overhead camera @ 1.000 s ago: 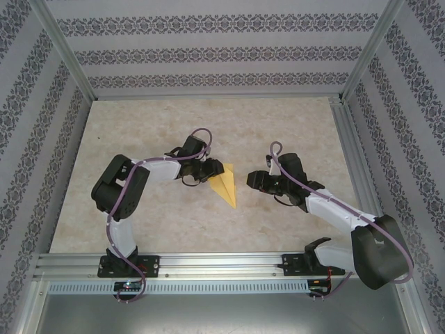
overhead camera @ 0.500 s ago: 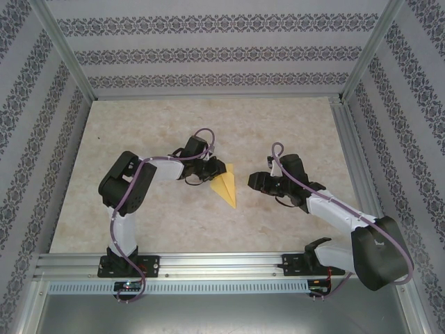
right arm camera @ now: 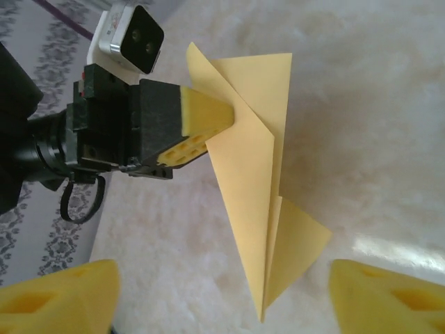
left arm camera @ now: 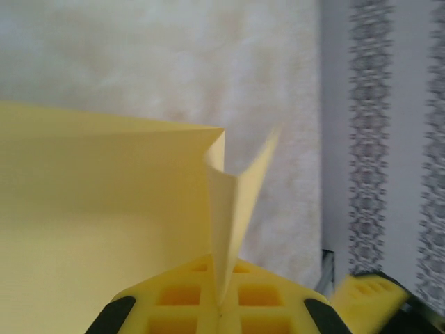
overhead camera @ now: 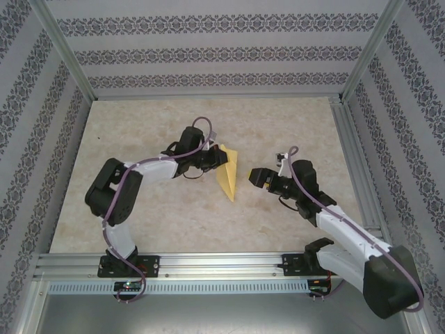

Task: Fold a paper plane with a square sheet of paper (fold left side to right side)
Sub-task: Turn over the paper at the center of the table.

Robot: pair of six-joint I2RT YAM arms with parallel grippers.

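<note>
There is one paper plane [overhead camera: 227, 175] here, a folded yellow dart, and there are two end effectors. The left end effector [overhead camera: 217, 158] is clamped on the plane's wide end, with a loose flap standing up right at its fingertips and the pointed tip reaching away from it, while the right end effector [overhead camera: 259, 178] has its fingers spread apart and faces the plane from the other side, near but not touching. Below them is a pale marbled worktop [overhead camera: 139, 216] edged by a metal frame [overhead camera: 222, 263], with walls [overhead camera: 208, 52] papered in grey patterned stripes.
</note>
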